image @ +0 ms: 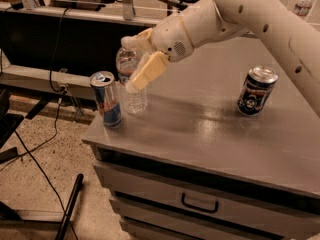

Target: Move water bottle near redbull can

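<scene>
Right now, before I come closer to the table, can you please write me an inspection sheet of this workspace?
Surface: grey table top, glossy, carrying three items.
Job's things: water bottle upright near the front left corner; Red Bull can upright just left of it, very close; I cannot tell whether they touch.
Clutter: dark can upright on the right side, far from the other two.
Claw: claw at the middle of the water bottle, reaching in from the right.
Cables: black cable on the floor at left.
Surroundings: drawer handle under the top; second bottle far back right.
</scene>
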### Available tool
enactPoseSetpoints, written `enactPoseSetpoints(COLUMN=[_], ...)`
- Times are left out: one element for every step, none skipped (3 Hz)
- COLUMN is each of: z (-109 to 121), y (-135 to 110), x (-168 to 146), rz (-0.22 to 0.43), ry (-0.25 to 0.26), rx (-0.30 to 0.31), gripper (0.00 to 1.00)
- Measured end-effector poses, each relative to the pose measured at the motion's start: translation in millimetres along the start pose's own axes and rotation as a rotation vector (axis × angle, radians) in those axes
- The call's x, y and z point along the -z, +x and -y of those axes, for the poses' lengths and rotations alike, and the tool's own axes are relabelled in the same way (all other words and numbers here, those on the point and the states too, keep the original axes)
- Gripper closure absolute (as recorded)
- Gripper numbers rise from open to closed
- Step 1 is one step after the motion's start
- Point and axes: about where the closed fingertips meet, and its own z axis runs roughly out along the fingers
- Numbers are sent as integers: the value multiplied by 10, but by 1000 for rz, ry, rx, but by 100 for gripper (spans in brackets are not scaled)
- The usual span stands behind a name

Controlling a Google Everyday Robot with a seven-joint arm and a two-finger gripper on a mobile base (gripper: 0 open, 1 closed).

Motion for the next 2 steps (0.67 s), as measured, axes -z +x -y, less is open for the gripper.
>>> enactPoseSetpoints(z=[0, -3], y=[0, 69], x=[-1, 326], rz=[0, -70], ry=[0, 43], rx=[0, 20], gripper=[0, 0])
